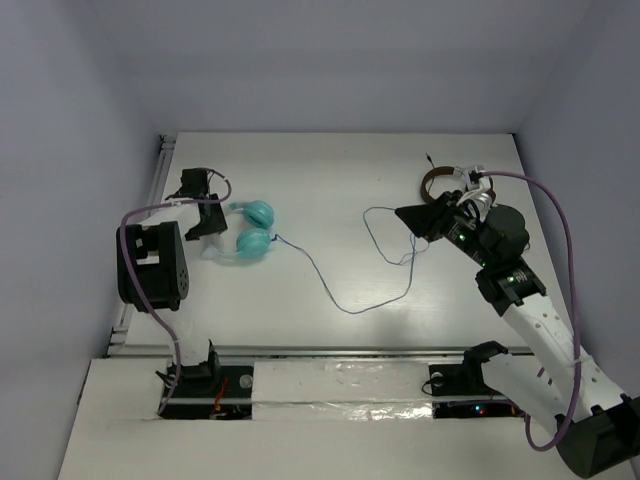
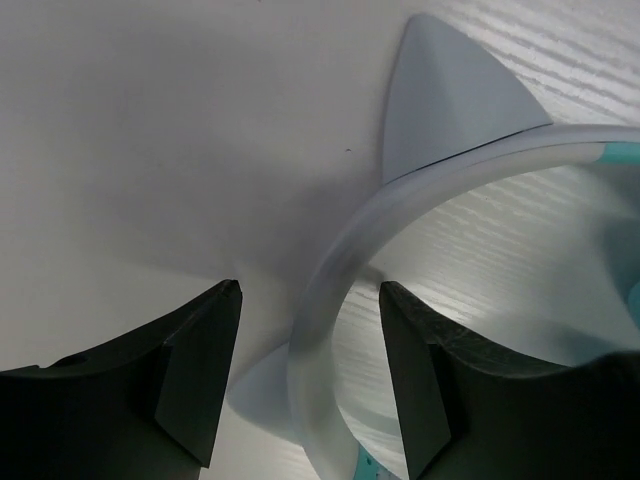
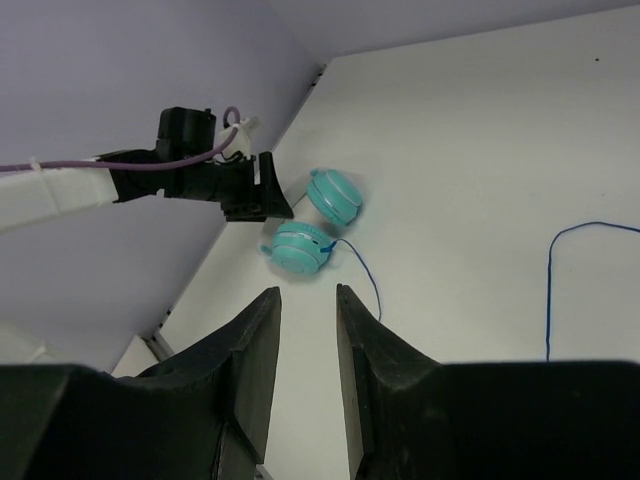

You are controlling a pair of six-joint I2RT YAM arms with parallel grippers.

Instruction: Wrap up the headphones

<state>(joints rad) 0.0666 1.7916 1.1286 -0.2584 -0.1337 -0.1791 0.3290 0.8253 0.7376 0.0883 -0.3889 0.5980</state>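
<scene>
The teal headphones [image 1: 255,232] lie at the table's left, both round cups side by side, and also show in the right wrist view [image 3: 302,248]. Their thin dark blue cable [image 1: 330,288] runs right across the table and loops up near my right gripper. My left gripper [image 1: 205,217] is at the headband end; in its wrist view it [image 2: 310,290] is open, with the pale translucent headband [image 2: 325,320] passing between the jaws. My right gripper [image 1: 415,218] hovers over the cable's far loop; in its wrist view it [image 3: 308,292] is slightly open and empty.
Brown-banded headphones [image 1: 435,180] lie at the back right, just behind my right gripper. A pale pointed ear piece [image 2: 440,90] sticks up from the teal set's headband. The table's left edge rail [image 1: 160,170] runs close beside my left gripper.
</scene>
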